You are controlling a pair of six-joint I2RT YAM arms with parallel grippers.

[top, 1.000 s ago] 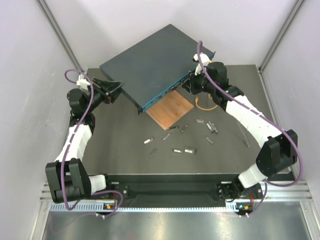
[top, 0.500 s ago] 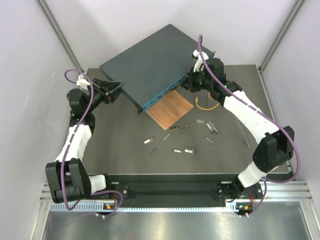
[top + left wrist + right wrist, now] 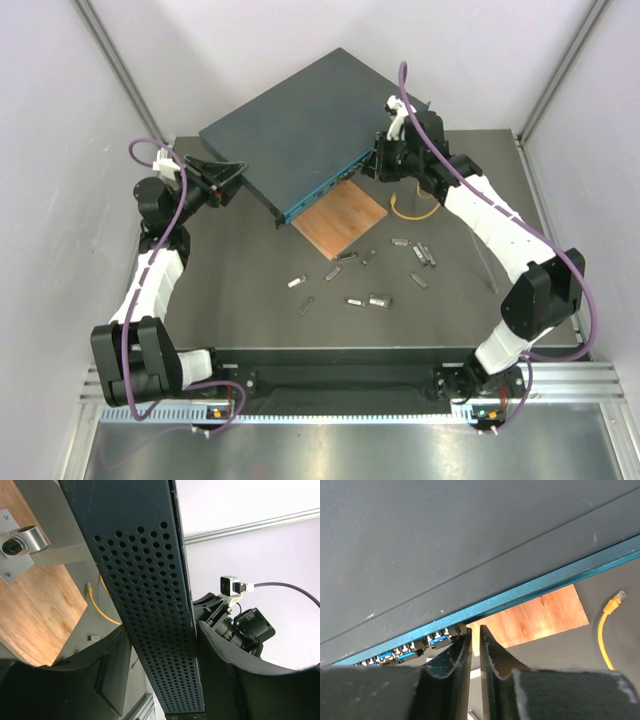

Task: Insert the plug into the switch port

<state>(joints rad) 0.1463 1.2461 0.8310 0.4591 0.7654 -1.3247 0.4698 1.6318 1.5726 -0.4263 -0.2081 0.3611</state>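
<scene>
The switch (image 3: 300, 125) is a large dark blue-grey box, tilted, with its teal socket face (image 3: 322, 190) towards the table. My left gripper (image 3: 235, 178) is shut on its left side; in the left wrist view the jaws (image 3: 162, 665) straddle the perforated side wall (image 3: 150, 605). My right gripper (image 3: 378, 165) is at the right part of the teal face. In the right wrist view its fingers (image 3: 474, 632) are almost together with nothing between them, tips just under the teal edge (image 3: 520, 594). Small grey plugs with blue tabs (image 3: 437, 639) sit in sockets just left of the tips.
A brown wooden square (image 3: 340, 218) lies under the switch's front edge. A yellow cable (image 3: 410, 212) lies right of it. Several small loose plugs (image 3: 365, 298) are scattered mid-table, more at the right (image 3: 422, 255). A silver bracket (image 3: 30, 545) shows under the switch.
My right gripper has turned a little, almost in place, at the teal face. The left arm and the switch have not moved.
</scene>
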